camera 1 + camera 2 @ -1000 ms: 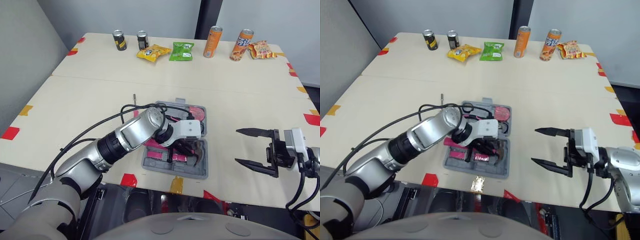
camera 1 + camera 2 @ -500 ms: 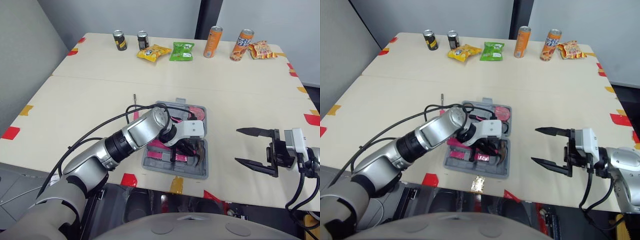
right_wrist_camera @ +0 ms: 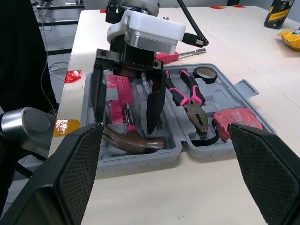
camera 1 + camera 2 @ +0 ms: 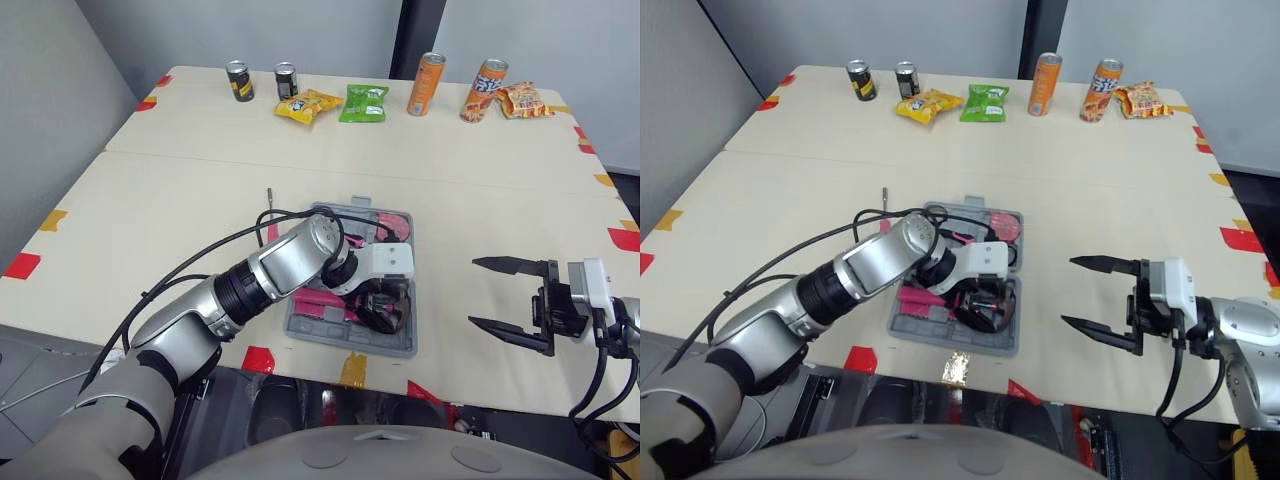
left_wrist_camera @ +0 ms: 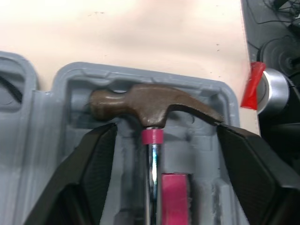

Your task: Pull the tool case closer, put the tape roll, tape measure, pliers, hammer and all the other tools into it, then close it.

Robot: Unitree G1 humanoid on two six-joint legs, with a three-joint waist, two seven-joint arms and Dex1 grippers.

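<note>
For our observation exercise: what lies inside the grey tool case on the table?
In the tool case: hammer, pink-handled pliers, tape roll, red tape measure. The left gripper, open above the hammer, covers part of the slots beside it.

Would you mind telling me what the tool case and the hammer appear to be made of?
Tool case: matt grey plastic, judging by its moulded recesses and rounded rim. Hammer head: dull brown metal, probably tarnished or coated steel. Its shaft: bright polished metal, with a mirror-like glint. The pink collar under the head: plastic or rubber; the look leaves that open.
</note>
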